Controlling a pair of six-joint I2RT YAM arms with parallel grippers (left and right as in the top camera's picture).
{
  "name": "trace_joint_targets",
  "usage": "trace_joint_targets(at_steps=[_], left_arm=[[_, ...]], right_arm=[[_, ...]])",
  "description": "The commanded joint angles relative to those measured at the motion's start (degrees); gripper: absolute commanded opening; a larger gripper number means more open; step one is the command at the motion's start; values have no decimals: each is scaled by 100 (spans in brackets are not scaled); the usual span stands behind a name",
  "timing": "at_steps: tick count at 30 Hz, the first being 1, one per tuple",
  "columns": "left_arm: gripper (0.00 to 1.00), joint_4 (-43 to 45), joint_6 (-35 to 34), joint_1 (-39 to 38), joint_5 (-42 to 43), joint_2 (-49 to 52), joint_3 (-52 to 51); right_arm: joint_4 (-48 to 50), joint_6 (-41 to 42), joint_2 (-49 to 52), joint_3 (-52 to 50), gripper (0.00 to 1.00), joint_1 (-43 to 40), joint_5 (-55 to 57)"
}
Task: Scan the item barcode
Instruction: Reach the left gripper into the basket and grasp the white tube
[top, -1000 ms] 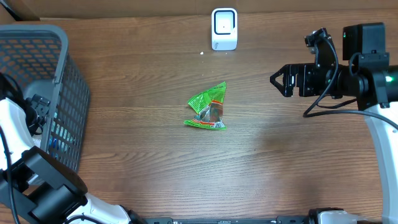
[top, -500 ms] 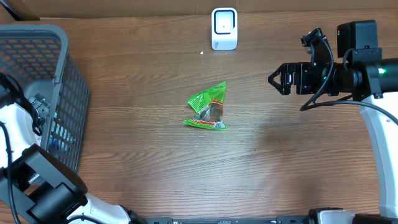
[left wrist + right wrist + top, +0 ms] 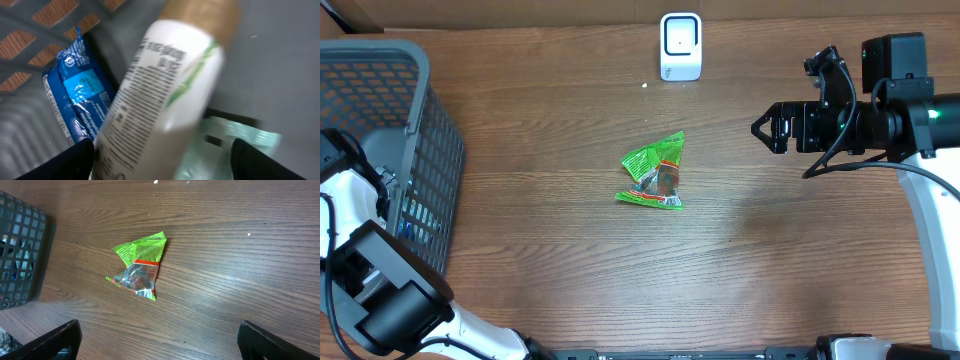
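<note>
- Left gripper (image 3: pixel 162 150) has narrowed, still partly open, with a white bottle (image 3: pixel 165 85) between its jaws and the basket (image 3: pixel 415 60) around it.
- Nothing is clamped yet; a pick for scanning looks under way.

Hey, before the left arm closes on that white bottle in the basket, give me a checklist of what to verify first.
1. White bottle sits between the left gripper fingers: ok.
2. Both fingers touching the bottle: not ok, a gap shows on one side.
3. Barcode facing out: cannot tell, the print is blurred.
4. Blue packet clear of the grip: cannot tell, it lies close beside the bottle.
5. Scanner upright with nothing against it: ok.
6. Right gripper open and well away from the basket: ok.
</note>
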Motion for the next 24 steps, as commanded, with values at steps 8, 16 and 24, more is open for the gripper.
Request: trace_joint_targets(at_steps=[8, 16, 24], left_arm=[[24, -44, 44, 92, 31, 348, -61], [4, -214, -111, 92, 1154, 341, 127], [4, -1766, -111, 90, 2055, 339, 1582]], right_arm=[[37, 17, -35, 131, 100, 22, -31], [57, 17, -35, 131, 100, 22, -31], [122, 17, -35, 131, 100, 22, -31]])
